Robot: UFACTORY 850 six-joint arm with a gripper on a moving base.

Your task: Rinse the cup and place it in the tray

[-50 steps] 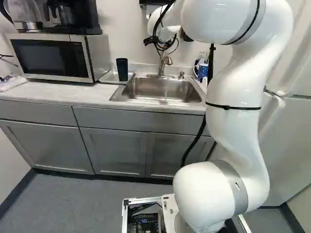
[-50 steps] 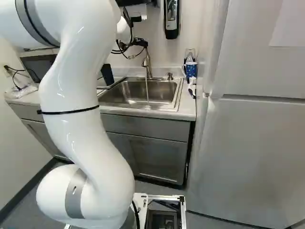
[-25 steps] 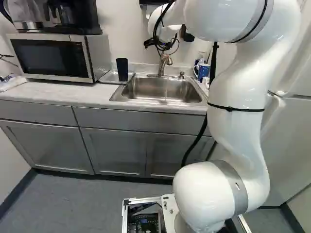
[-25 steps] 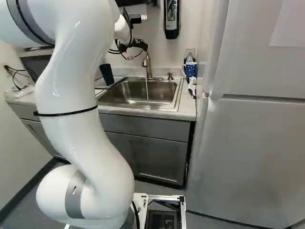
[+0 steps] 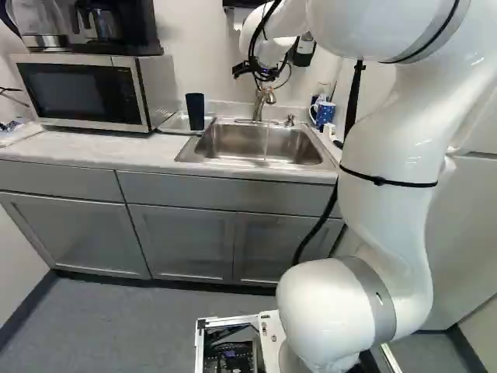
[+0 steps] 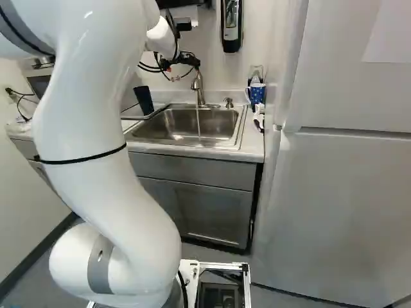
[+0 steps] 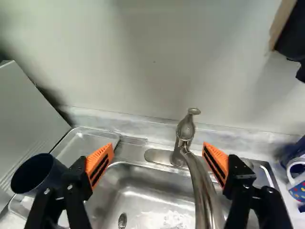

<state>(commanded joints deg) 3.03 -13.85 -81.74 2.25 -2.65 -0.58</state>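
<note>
Arm (image 6: 109, 147) is blocking most of the microwave (image 5: 85, 92) in the right base view and running out of both base views. Cup (image 7: 33, 174) is hiding part of the tray (image 7: 83, 143); its dark inside isn't reading. Wrist view is cropping the faucet (image 7: 202, 191) and spotted mug (image 7: 299, 183).
</note>
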